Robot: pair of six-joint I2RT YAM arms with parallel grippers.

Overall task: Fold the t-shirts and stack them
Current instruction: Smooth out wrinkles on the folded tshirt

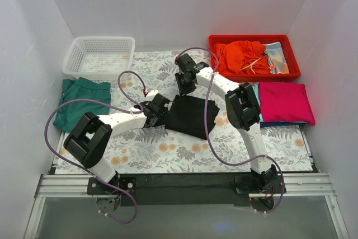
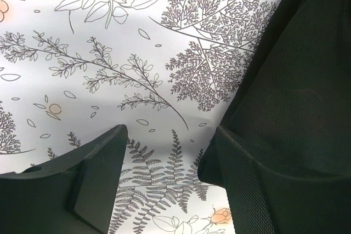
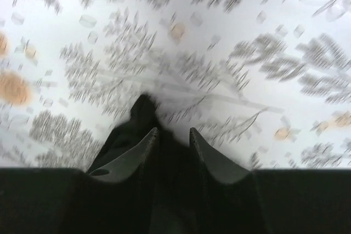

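Observation:
A black t-shirt (image 1: 193,117) lies folded in the middle of the floral table covering. My left gripper (image 1: 160,110) is open at its left edge. In the left wrist view (image 2: 171,135) one finger rests by the black shirt (image 2: 296,80), with bare covering between the fingers. My right gripper (image 1: 185,84) is at the shirt's far corner. In the blurred right wrist view (image 3: 173,131) the fingers are close together on a corner of the black cloth (image 3: 138,116). A dark-green shirt (image 1: 81,103) lies at the left. A folded magenta shirt (image 1: 285,102) tops a stack at the right.
A white basket (image 1: 99,55) stands at the back left. A red tray (image 1: 291,54) with orange cloth (image 1: 240,54) stands at the back right. Teal and navy edges (image 1: 277,122) show under the magenta shirt. White walls close in on three sides.

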